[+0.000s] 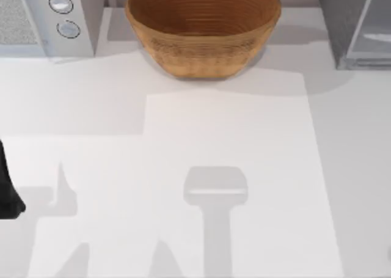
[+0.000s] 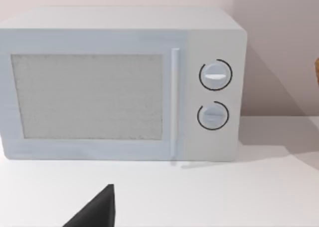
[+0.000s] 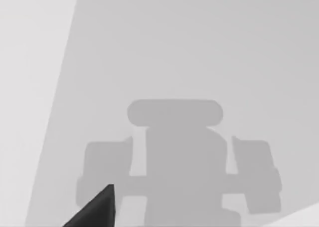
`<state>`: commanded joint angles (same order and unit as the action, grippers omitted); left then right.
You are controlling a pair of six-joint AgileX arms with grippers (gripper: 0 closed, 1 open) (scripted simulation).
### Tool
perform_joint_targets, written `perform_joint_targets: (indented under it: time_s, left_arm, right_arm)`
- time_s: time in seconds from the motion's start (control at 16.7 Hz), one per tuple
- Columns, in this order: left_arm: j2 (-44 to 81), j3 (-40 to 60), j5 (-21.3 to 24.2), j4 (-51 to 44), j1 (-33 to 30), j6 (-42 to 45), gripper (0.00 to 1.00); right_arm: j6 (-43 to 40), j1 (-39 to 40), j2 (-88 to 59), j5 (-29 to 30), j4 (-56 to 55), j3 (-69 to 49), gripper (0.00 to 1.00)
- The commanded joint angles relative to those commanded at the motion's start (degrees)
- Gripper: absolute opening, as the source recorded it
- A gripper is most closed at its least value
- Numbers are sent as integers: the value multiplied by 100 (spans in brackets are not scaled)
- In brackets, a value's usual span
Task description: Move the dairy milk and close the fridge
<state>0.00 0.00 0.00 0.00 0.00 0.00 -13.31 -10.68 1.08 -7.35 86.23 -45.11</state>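
tall grey speckled fridge far right on white bench, left hand parked near left edge, grip can't tell

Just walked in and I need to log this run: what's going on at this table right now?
Nothing is being handled at this moment. The left arm sits at the table's left edge, its wrist camera facing the microwave at the back left. A wicker bowl stands at the back centre, and the fridge at the back right has its pale door panel flush with its body, so it looks closed. The right wrist view looks down on bare table with a shadow on it.
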Motion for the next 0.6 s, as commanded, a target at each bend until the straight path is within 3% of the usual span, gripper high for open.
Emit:
perform_joint_targets:
  time_s: [0.24,0.6]
  left_arm:
    - [0,0,0,0,0,0,100]
    - [0,0,0,0,0,0,100]
  right_arm:
    - [-2034,-1877,-1981,-981,221,-844,100]
    - [-5994,-5260,-5953,-2680,344,-2058,100]
